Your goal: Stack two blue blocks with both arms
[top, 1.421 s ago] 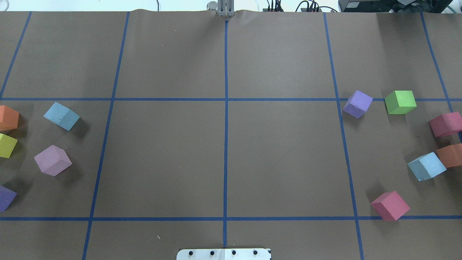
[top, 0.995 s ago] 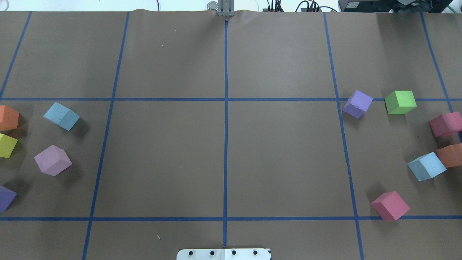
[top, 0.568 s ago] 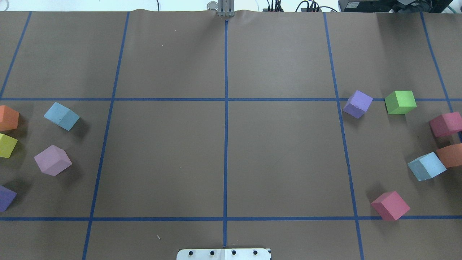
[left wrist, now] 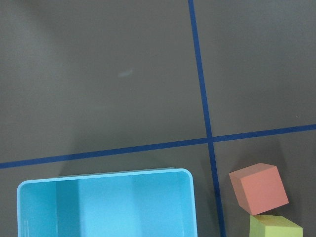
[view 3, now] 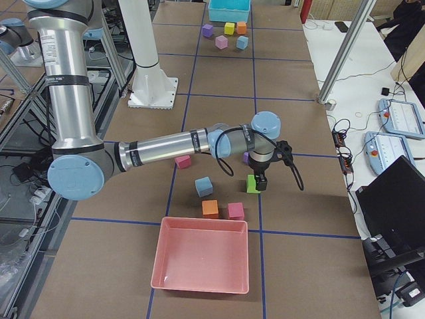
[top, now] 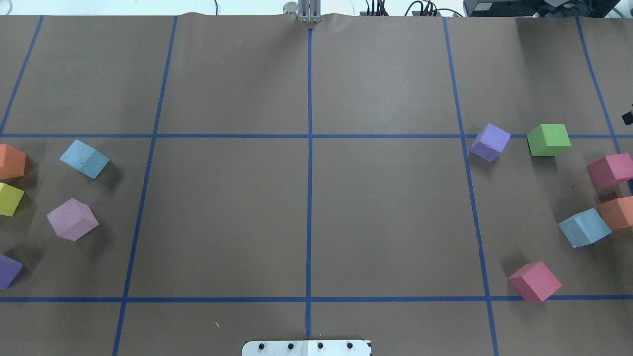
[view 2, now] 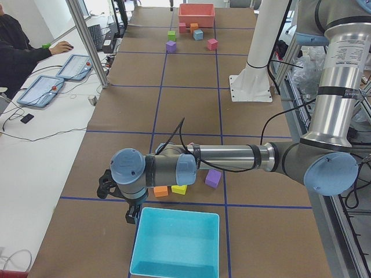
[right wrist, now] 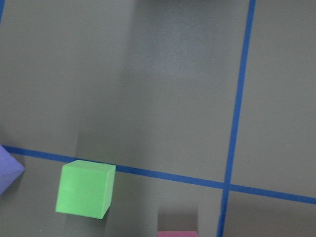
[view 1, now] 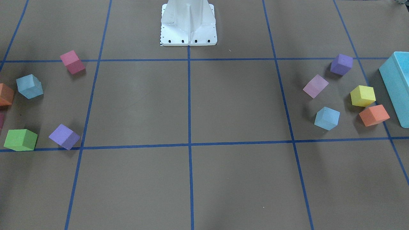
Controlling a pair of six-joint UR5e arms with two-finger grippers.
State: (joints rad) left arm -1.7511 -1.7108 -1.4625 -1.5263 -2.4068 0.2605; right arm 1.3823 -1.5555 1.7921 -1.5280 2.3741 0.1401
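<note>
One pale blue block (top: 84,158) lies on the robot's left side of the table, also in the front view (view 1: 326,118). The other blue block (top: 584,228) lies on the right side next to an orange cube (top: 615,212), also in the front view (view 1: 29,86) and the right side view (view 3: 204,187). My left gripper (view 2: 131,216) hangs over the far rim of the turquoise bin (view 2: 177,243). My right gripper (view 3: 260,182) hangs beside the green cube (view 3: 250,184). Neither blue block is held or touched. I cannot tell whether either gripper is open or shut.
Purple (top: 489,142), green (top: 548,140) and pink (top: 535,281) cubes lie on the right. Lilac (top: 72,219), yellow (top: 10,199) and orange (top: 11,161) cubes lie on the left. A pink bin (view 3: 199,259) stands at the right end. The white pedestal (view 1: 188,22) stands at the table's robot side.
A small black part of the right arm has come in at the right edge of the overhead view, and the shadows there have shifted. No block has moved.
</note>
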